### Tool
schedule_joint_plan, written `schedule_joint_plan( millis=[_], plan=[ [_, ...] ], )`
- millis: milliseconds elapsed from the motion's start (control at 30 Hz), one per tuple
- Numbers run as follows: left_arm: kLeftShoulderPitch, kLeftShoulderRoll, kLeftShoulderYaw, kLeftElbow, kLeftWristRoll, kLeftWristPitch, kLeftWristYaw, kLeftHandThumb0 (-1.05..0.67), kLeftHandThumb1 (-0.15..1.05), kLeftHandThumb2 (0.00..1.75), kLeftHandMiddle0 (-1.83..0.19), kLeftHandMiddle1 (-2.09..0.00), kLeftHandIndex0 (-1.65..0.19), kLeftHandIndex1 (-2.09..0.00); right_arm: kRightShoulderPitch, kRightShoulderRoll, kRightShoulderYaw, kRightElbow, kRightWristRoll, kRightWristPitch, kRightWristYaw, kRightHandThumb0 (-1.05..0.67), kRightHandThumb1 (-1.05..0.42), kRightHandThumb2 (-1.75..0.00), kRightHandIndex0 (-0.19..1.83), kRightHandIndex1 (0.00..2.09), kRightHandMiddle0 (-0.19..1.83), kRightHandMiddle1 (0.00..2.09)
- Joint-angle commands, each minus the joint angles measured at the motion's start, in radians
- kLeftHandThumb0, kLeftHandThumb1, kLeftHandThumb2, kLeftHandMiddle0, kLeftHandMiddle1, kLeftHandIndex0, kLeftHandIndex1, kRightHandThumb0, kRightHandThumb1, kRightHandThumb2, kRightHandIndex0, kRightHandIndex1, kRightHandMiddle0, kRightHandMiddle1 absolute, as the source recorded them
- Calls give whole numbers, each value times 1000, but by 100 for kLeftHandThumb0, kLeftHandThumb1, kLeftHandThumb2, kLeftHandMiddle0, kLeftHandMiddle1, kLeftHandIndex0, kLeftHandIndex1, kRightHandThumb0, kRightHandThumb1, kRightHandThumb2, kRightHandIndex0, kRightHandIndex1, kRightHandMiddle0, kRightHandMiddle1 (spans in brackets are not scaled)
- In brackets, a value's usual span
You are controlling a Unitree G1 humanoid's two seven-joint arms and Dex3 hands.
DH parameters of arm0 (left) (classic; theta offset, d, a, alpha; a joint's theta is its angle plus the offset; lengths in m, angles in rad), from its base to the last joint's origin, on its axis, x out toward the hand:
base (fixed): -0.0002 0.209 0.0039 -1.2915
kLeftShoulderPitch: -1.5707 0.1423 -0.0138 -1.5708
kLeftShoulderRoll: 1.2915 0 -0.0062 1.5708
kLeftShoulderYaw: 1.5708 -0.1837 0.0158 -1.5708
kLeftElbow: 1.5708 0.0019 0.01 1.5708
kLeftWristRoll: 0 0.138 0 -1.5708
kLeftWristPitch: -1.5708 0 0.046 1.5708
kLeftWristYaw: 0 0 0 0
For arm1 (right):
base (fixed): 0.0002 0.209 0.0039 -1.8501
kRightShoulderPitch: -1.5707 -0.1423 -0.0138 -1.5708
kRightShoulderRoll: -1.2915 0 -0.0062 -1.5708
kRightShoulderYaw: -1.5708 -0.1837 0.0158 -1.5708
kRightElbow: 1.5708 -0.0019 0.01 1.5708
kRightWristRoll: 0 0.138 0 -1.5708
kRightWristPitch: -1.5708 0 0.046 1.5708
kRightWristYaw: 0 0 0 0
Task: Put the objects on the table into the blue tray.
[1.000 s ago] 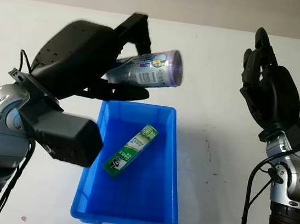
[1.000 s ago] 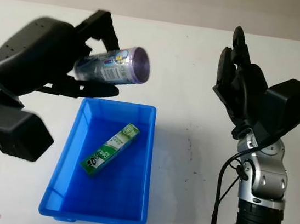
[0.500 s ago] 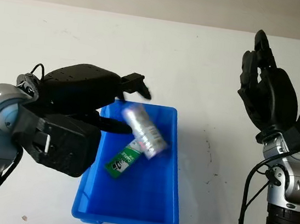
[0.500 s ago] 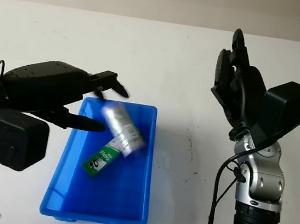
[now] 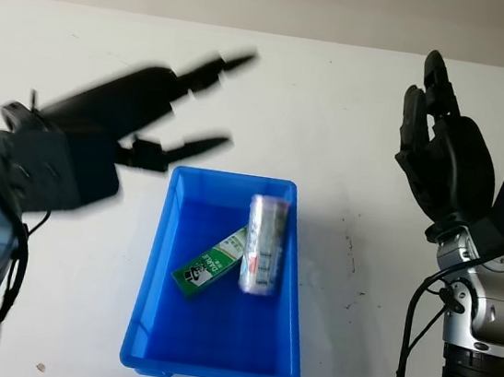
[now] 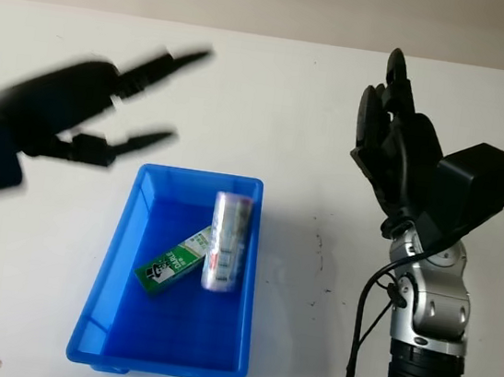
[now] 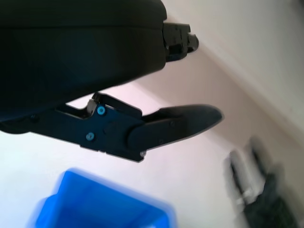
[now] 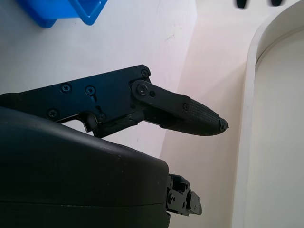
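The two head views look forward and down from above the white table (image 5: 338,98), a little apart sideways, so both share the blue tray (image 5: 143,323) between the arms, shifted slightly from one to the other. The left wrist view sits very close against the left hand (image 7: 80,57), looking out along one finger (image 7: 180,124) with a corner of the tray at the bottom of the view. The right wrist view sits equally close behind the right hand (image 8: 80,185), looking past its finger (image 8: 190,114) to another tray corner.
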Motion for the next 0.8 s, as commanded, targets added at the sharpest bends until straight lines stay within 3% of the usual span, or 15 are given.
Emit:
schedule_joint_plan(
  millis=[0, 67, 267, 367, 533, 767],
  plan=[
    [-17, -66, 73, 63, -50, -34, 86, -61, 105, 61, 4, -5, 8, -12, -19, 17, 3, 4, 3, -22, -7, -63, -105, -73, -19, 0, -19, 0],
    [13, -69, 103, 156, -51, -102, 143, -63, 105, 64, 12, -3, 14, -9, -25, 36, 8, 12, 9, -21, -13, -64, -105, -72, -19, 0, -19, 0],
    [91, -133, 155, 343, -112, -153, 256, -71, 105, 61, 19, 0, 19, 0, -30, 70, 23, 51, 9, -45, -14, -65, -105, -74, -19, 0, -19, 0],
    [116, -166, 167, 408, -148, -183, 292, -70, 105, 67, 19, 0, 19, 0, -35, 80, 22, 74, 13, -53, -9, -65, -105, -75, -19, 0, -19, 0],
    [142, -173, 158, 434, -166, -212, 315, -76, 105, 78, 19, 0, 19, 0, -40, 82, 15, 106, 16, -70, -2, -66, -105, -75, -19, 0, -19, 0],
    [139, -177, 168, 421, -216, -185, 340, -78, 105, 78, 19, 0, 19, 0, -49, 79, 6, 145, 19, -86, 2, -67, -105, -73, -19, 0, -19, 0]
  ],
)
